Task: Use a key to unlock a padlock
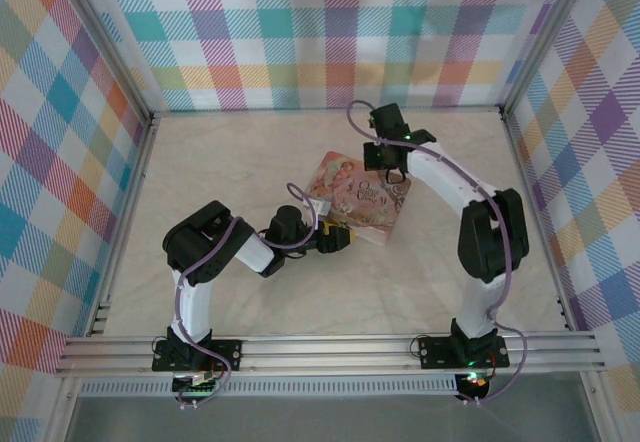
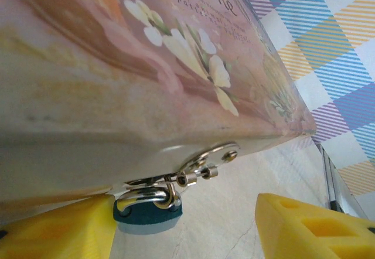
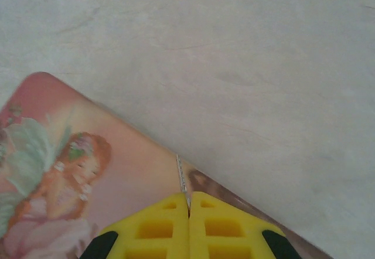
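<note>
The padlock (image 2: 147,215), blue-bodied with a silvery shackle, hangs from the metal hasp (image 2: 205,160) on the side of the pink floral tin (image 2: 146,65). My left gripper (image 2: 184,231) is open around it. Its left yellow finger (image 2: 58,232) lies against the padlock's body, while the right finger (image 2: 310,227) stands well apart. From above, the left gripper (image 1: 336,235) sits at the tin's (image 1: 362,200) near-left edge. My right gripper (image 3: 188,200) is shut on the key (image 3: 182,180), whose thin silvery blade sticks out over the tin's lid (image 3: 88,171). The right gripper (image 1: 392,172) hovers above the tin's far corner.
The tin lies mid-table on a pale marbled surface (image 1: 250,162). Plaid walls (image 1: 330,32) enclose the back and both sides. An aluminium rail (image 1: 330,352) runs along the near edge by the arm bases.
</note>
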### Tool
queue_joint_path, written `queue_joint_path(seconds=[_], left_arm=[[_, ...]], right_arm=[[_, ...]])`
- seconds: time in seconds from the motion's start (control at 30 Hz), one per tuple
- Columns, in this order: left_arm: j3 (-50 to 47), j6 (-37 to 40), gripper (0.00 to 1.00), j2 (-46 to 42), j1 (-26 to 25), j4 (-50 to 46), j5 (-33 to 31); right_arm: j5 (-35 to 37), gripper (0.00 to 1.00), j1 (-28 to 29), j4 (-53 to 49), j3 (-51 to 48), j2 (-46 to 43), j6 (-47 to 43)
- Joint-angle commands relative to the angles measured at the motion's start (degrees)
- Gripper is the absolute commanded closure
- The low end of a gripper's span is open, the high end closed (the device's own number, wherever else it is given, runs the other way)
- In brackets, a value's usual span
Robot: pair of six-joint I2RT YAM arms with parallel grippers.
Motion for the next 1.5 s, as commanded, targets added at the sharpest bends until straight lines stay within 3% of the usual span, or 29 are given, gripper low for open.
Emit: queue_joint_path(seconds=[0.0,0.2,0.4,0.63,0.77,0.9,1.13,1.47], left_arm=[[0.3,1.2,0.36,-1.3,-0.3,2.1,-0.1],[0.6,1.2,0.35,-1.7,-0.3,1.9,0.5],[1.3,1.1,0.34,-1.1,-0.2,1.8,1.1],[1.7,0.9,0.31,-0.7,-0.2,3.1,2.8],[1.2,0.3,0.31,-1.0,0.0,4.5,2.7],[0.5,-1.0,0.37,-1.5,0.3,6.2,3.7],[-1.9,-1.6,0.33,-2.3,0.9,8.1,0.6],[-2.5,-3.7,0.35,-2.1,1.5,11.9,2.5]], right_arm=[[4.4,1.00,-2.1,-2.6,-5.3,-6.2,2.4],[6.1,1.00,-6.0,-3.8,-17.0,-13.9,7.5],[3.3,1.00,-6.2,-0.5,-23.8,-13.6,10.7],[-2.3,1.00,-5.1,2.7,-21.3,-8.5,11.5],[-2.4,1.00,-5.1,2.3,-18.5,-5.4,10.9],[-2.5,1.00,-5.1,1.7,-16.9,-3.8,10.6],[-3.5,1.00,-4.9,2.1,-16.9,-3.4,11.0],[-3.5,1.00,-4.0,2.3,-16.3,-3.0,10.9]])
